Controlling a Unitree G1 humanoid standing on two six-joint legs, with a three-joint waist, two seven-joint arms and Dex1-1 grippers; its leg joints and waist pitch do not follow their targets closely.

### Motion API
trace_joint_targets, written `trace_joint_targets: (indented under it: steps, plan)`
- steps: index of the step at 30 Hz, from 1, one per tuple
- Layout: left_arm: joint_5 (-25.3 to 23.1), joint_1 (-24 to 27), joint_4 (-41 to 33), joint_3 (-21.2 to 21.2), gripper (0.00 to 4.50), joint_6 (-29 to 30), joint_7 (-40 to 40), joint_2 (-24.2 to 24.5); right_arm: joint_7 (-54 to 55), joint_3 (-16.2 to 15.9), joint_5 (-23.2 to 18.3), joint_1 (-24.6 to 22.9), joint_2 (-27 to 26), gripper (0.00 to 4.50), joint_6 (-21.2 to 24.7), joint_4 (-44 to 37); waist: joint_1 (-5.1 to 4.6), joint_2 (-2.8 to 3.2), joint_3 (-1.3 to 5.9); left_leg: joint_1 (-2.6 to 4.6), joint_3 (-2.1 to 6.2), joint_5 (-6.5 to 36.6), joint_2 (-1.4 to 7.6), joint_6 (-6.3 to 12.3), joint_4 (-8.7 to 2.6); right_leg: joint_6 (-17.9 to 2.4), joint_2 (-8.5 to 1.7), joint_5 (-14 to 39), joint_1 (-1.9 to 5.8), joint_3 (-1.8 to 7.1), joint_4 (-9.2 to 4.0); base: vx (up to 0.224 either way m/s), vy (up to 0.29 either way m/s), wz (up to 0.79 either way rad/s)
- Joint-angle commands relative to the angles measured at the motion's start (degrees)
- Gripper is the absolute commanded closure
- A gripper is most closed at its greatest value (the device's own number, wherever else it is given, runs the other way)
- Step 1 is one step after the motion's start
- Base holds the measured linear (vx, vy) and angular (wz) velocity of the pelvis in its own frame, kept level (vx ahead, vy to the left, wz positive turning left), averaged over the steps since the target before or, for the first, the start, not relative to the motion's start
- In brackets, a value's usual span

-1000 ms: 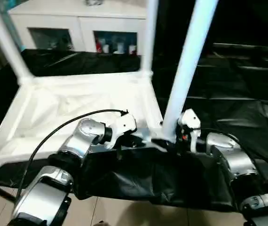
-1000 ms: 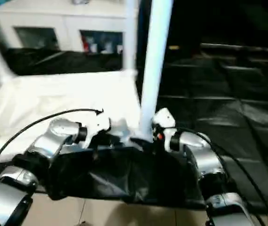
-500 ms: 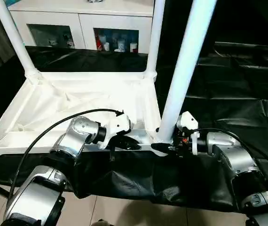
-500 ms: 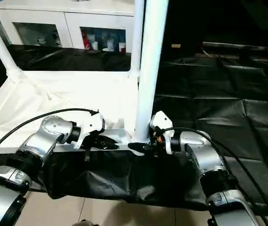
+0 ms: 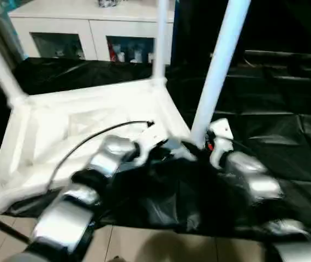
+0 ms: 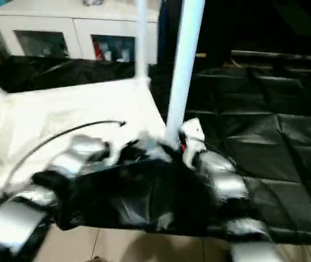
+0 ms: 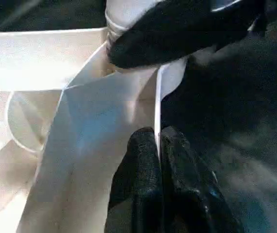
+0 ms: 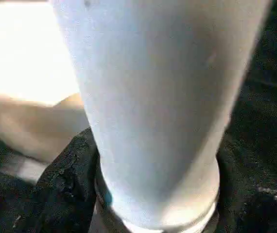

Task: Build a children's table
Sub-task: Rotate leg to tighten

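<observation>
The children's table [image 5: 84, 125] lies upside down on the black-draped desk [image 5: 286, 109], at its near left part, legs pointing up. Compared with half a second ago, its top has swung: the near right corner now sits farther from the desk's near edge.

The right pincer [image 8: 153, 204] straddles the base of the near right leg [image 5: 218, 71]. The left pincer [image 7: 159, 160] is pinched narrow on the thin rim beside that corner.

Judgement: the table is being repositioned.

Clearance: open desk to the right and far; a white cabinet [image 5: 90, 33] stands beyond; the table's left corner overhangs the near edge.
</observation>
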State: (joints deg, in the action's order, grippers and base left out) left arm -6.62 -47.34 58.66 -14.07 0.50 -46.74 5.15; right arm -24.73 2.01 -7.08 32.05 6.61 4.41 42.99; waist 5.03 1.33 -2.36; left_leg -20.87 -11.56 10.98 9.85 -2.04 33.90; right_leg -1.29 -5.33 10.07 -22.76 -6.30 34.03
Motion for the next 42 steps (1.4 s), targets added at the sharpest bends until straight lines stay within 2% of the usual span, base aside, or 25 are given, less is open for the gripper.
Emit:
trace_joint_targets:
  steps: [1,2,4,5,7,9,11,13,15,16,17,18,21,23,27,29,30,32,38,40,42]
  plan:
    - [1.69,-0.75,1.64,3.41,4.50,0.21,8.44,-2.64,3.45,-0.94,-1.02,-0.19,-4.43,1.76,1.94,3.52,-0.09,-1.16,3.12,0.76,2.22,13.10,3.75,1.07,-4.39,-9.22,-5.07,21.73,2.45,3.53,-5.33,0.000,0.000,0.00]
    - [1.61,-0.97,1.66,3.36,4.50,0.00,8.62,-3.00,2.88,-1.92,-0.43,0.28,-5.48,1.76,0.89,3.51,-0.06,-0.97,3.05,0.82,2.14,13.23,3.74,1.46,-4.35,-9.46,-5.10,21.11,2.25,3.61,-5.37,0.000,0.000,0.00]
    - [1.45,-1.20,1.63,3.16,4.50,0.06,8.28,-3.30,1.40,-3.44,0.70,0.77,-6.35,1.76,-0.56,3.34,0.08,-1.11,3.15,0.56,2.06,12.80,3.65,2.26,-4.25,-9.41,-5.23,19.99,2.53,3.68,-5.27,0.000,0.000,0.00]
    - [1.31,-1.20,1.51,2.96,4.50,-0.09,7.88,-3.29,0.74,-4.01,1.13,0.91,-6.49,1.41,-1.14,3.26,0.10,-1.16,3.06,0.52,2.03,12.70,3.66,2.72,-4.29,-9.32,-5.13,19.76,2.52,3.67,-5.23,0.000,0.000,0.00]
    - [1.02,-1.01,1.05,2.51,4.50,-0.57,6.09,-2.91,-1.66,-4.07,0.63,1.19,-6.59,1.04,-2.34,2.87,0.16,-1.16,3.10,0.49,2.03,12.39,3.66,3.11,-4.25,-9.28,-5.20,19.58,2.59,3.68,-5.21,0.000,0.000,0.00]
    - [0.93,-0.45,0.38,1.93,4.50,-1.47,3.02,-1.75,-5.13,-3.71,-0.19,1.52,-5.54,1.01,-2.72,2.09,0.19,-1.14,3.08,0.46,2.04,12.56,3.67,3.49,-4.29,-9.28,-5.14,19.75,2.63,3.63,-5.22,0.000,0.000,0.00]
    - [1.24,0.15,-0.12,1.45,4.50,-2.76,-0.50,-0.48,-9.15,-4.13,-0.54,1.67,-4.02,0.81,-2.76,1.42,0.05,-1.05,3.05,-0.15,2.30,12.50,3.65,3.91,-4.42,-8.84,-5.18,20.31,3.04,3.44,-5.20,0.000,0.000,0.00]
    - [1.81,1.12,-1.27,0.87,4.50,-3.80,-5.05,0.89,-14.10,-5.21,-0.87,1.20,-1.72,0.81,-2.62,0.02,0.07,-1.05,3.09,-0.03,2.22,12.41,3.72,4.05,-4.29,-8.75,-5.23,20.62,2.92,3.51,-5.25,0.000,0.000,0.00]
    - [2.11,2.25,-2.72,0.07,4.50,-4.70,-9.30,2.42,-18.81,-6.12,-1.22,0.47,0.62,0.81,-2.53,-1.46,0.34,-1.02,3.23,0.01,2.11,11.03,3.83,4.48,-4.16,-9.63,-5.22,18.18,2.98,3.58,-4.87,0.000,0.000,0.00]
    - [2.41,3.53,-4.19,-0.81,4.50,-5.25,-13.95,4.39,-23.72,-6.96,-1.79,-0.50,3.32,0.81,-1.98,-3.44,0.50,-1.12,3.25,-0.06,2.03,10.04,4.03,4.95,-4.10,-10.29,-5.05,15.95,3.00,3.54,-4.55,0.000,0.000,0.00]
    - [2.47,3.75,-4.45,-0.96,4.50,-5.26,-14.78,4.75,-24.60,-7.11,-1.90,-0.68,3.82,0.81,-1.84,-3.82,0.67,-1.10,3.25,-0.02,1.95,9.73,4.02,5.31,-4.06,-10.50,-4.94,15.10,3.03,3.48,-4.50,0.000,0.000,0.00]
    - [2.75,4.40,-5.26,-1.31,4.50,-5.66,-17.24,5.74,-27.11,-7.50,-2.17,-1.18,5.21,0.81,-1.40,-4.93,0.94,-1.03,3.43,0.03,1.81,8.72,4.22,6.27,-3.86,-11.67,-4.91,11.92,2.93,3.52,-3.88,0.000,0.000,0.00]
    - [4.49,5.94,-7.63,-1.45,4.50,-5.38,-23.68,8.02,-33.85,-8.50,-2.81,-2.50,8.91,0.81,0.14,-7.99,1.23,-0.72,3.46,0.24,1.74,8.66,4.41,6.05,-3.87,-12.97,-4.88,10.09,2.75,3.54,-3.60,0.000,0.000,0.00]
    - [4.81,6.49,-8.36,-1.62,4.50,-5.63,-26.14,9.09,-36.75,-9.01,-2.65,-2.99,10.63,0.81,0.43,-8.93,1.43,-0.53,3.42,0.32,1.74,9.23,4.50,5.96,-3.92,-13.05,-4.89,10.20,2.76,3.55,-3.64,0.000,0.000,0.00]
    - [5.14,7.47,-10.03,-1.71,4.50,-5.59,-29.87,11.03,-40.94,-10.28,-2.19,-3.83,13.81,0.81,1.23,-10.79,1.59,-0.62,3.27,0.48,1.69,11.03,4.47,4.26,-4.10,-12.62,-5.05,12.82,2.65,3.69,-3.97,0.000,0.000,0.00]
    - [5.32,7.60,-10.37,-1.57,4.50,-5.42,-30.33,11.27,-41.44,-10.53,-2.20,-3.88,14.18,0.81,1.34,-11.08,1.59,-0.70,3.21,0.47,1.72,11.46,4.41,3.89,-4.12,-12.29,-5.04,13.92,2.66,3.68,-4.07,0.000,0.000,0.00]
    - [5.50,7.76,-10.74,-1.48,4.50,-5.24,-30.81,11.51,-41.83,-10.73,-2.33,-3.92,14.46,1.05,1.61,-11.44,1.60,-0.73,3.19,0.46,1.78,11.51,4.39,3.53,-4.16,-11.80,-5.08,15.03,2.70,3.68,-4.19,0.000,0.000,0.00]
    - [5.56,7.96,-11.21,-1.30,4.50,-5.04,-30.77,11.67,-42.28,-10.61,-2.88,-4.00,14.43,1.14,2.28,-12.00,1.68,-1.06,3.28,0.39,1.81,11.00,4.36,3.67,-4.12,-11.65,-5.08,15.22,2.74,3.65,-4.05,0.000,0.000,0.00]
    - [5.56,8.33,-11.73,-0.80,4.50,-4.71,-29.89,11.27,-43.19,-11.45,-3.10,-4.41,13.47,1.57,3.24,-12.58,1.68,-1.07,3.26,0.32,1.79,10.04,4.35,3.83,-4.06,-11.57,-5.03,14.63,2.66,3.64,-4.04,0.000,0.000,0.00]
    - [4.77,8.15,-10.92,-0.67,4.50,-5.05,-27.53,10.81,-42.25,-11.37,-3.28,-4.88,12.97,1.72,3.60,-12.56,1.65,-1.08,3.27,0.33,1.77,10.09,4.33,3.79,-4.02,-11.52,-5.02,14.55,2.63,3.65,-4.03,0.000,0.000,0.00]
    - [3.09,6.97,-8.55,-0.17,4.50,-4.89,-20.75,9.55,-36.79,-9.92,-2.42,-5.49,11.24,1.80,3.31,-11.20,1.57,-1.00,3.16,0.44,1.83,10.74,4.32,3.36,-4.12,-11.06,-5.07,16.05,2.48,3.66,-4.32,0.000,0.000,0.00]
